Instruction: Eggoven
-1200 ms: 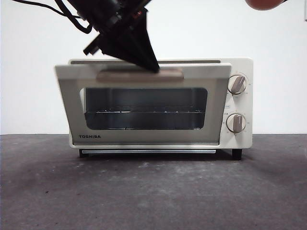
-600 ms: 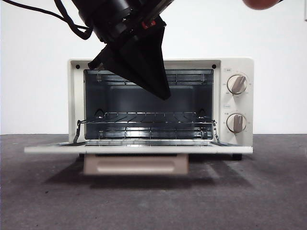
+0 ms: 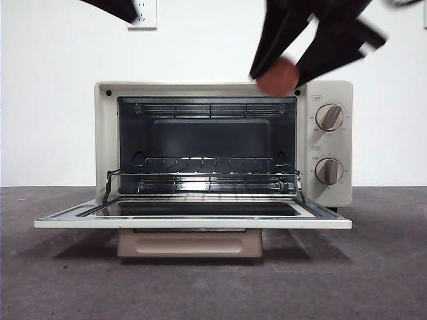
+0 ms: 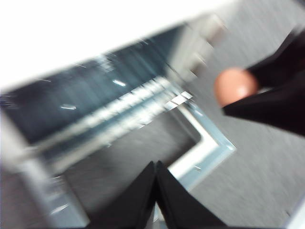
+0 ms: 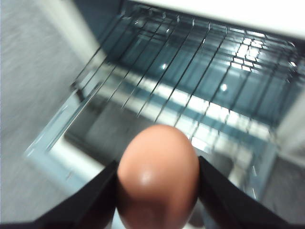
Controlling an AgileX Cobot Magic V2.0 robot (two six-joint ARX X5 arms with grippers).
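- Egg (image 5: 158, 176), reddish-brown, sits clamped between the right gripper (image 5: 157, 183) jaws, in the air above the toaster oven (image 3: 327, 143) near its top right corner.
- Oven door (image 3: 193, 220) lies folded down flat; wire rack (image 3: 207, 175) inside.
- Left gripper (image 4: 156, 168) has its jaws pressed together, holding nothing.

**Left wrist view: open oven, egg in the other gripper**

The picture is blurred. The left gripper (image 4: 156, 168) has its two black jaws pressed together, with nothing between them. Beyond it lies the toaster oven (image 4: 109, 90) with its door (image 4: 209, 145) folded down. The right gripper (image 4: 252, 98) holds the reddish egg (image 4: 234, 87) above the grey table (image 4: 257, 181).
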